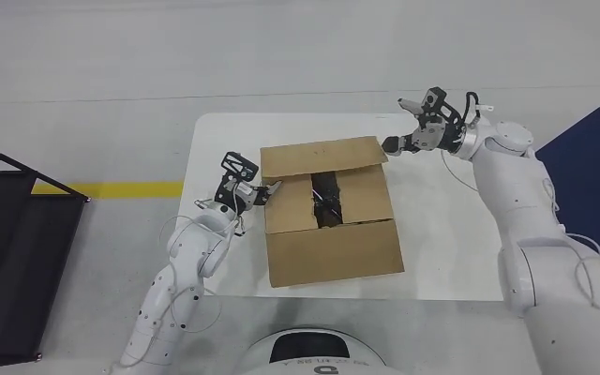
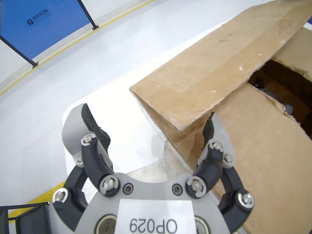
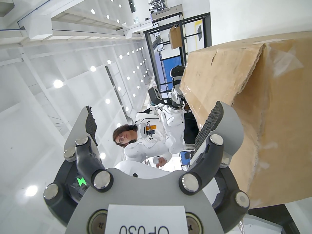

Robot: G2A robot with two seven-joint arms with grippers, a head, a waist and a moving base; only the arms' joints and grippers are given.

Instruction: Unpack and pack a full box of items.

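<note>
My top camera looking straight down on the white table (image 1: 225, 141) from above, left wrist camera close behind my left gripper (image 2: 148, 113), facing a corner of the cardboard box (image 2: 219, 57), right wrist camera tilted ceilingward beside it — all three share that box.

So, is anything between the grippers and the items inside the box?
Yes, the flaps of the box itself. Two of them lie nearly flat across the opening, leaving only a narrow dark gap between them. The left gripper and the right gripper are both open and outside the box, by its far corners.
</note>
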